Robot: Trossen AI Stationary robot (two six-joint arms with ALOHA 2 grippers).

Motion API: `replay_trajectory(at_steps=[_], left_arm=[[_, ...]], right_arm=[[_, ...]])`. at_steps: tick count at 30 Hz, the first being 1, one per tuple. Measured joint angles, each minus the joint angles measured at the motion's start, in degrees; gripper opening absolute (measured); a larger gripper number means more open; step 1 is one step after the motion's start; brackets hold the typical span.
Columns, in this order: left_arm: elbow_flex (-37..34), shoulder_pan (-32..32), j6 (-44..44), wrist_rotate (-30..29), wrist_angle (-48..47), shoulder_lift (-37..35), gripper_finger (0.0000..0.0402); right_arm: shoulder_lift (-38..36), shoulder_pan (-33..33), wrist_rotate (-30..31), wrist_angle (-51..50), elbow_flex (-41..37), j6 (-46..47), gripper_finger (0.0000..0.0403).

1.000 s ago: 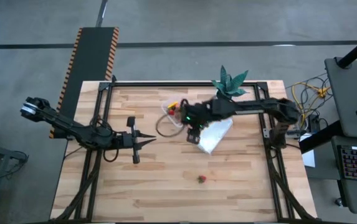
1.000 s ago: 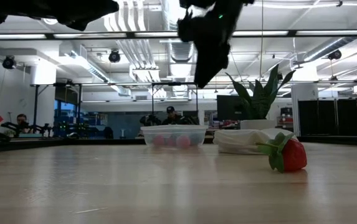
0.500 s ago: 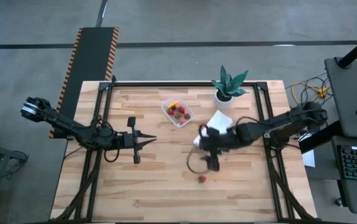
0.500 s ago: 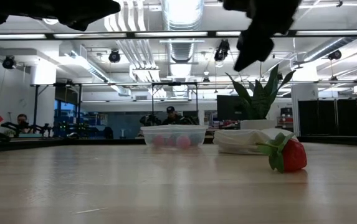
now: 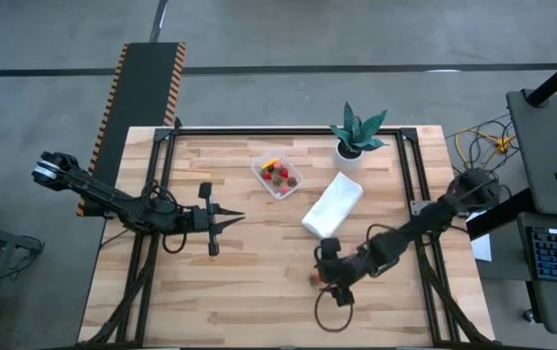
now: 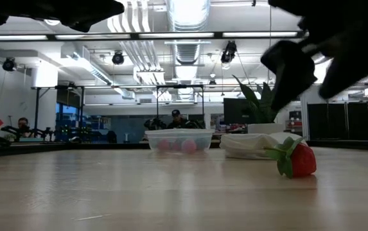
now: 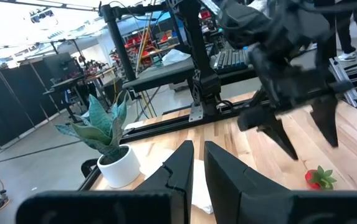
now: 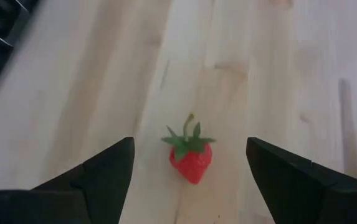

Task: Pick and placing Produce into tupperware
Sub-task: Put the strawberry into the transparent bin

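Right tool over the last loose strawberry

The right tool [image 8: 190, 180] hangs released above a strawberry [image 5: 314, 279] near the counter's [image 5: 220, 301] front edge, fingers astride it, not touching. The tupperware [image 5: 278, 175], holding produce, sits towards the far edge. The left tool [image 5: 231, 220] waits clenched, empty, left of centre.

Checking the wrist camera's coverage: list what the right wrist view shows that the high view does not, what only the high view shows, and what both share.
Only the right wrist view: the strawberry's green leafy top and stem, and the right gripper's fingers standing open on either side of it.

Only the high view: the clear tub holding fruit, the folded white cloth, the potted plant, and the left gripper waiting shut over the table's left.

Both: the lone strawberry on the wooden table, with the right gripper at it.
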Motion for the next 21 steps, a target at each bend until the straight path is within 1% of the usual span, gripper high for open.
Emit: replay_trajectory(at_steps=[3,11,16,21], left_arm=[[-0.02,0.00,0.00,0.00,0.03,0.02,0.0024],[-0.02,0.00,0.00,-0.01,0.00,0.02,0.0024],[-0.02,0.00,0.22,0.00,-0.02,0.02,0.0024],[-0.02,0.01,0.33,0.00,0.00,0.02,0.0024]], right_arm=[[2.86,0.59,1.57,0.51,-0.10,1.03,0.0301],[9.16,0.55,1.70,2.48,0.17,2.76,0.0292],[10.28,0.55,1.70,4.78,0.20,2.86,0.0281],[10.28,0.44,1.70,5.06,-0.16,3.00,0.0256]])
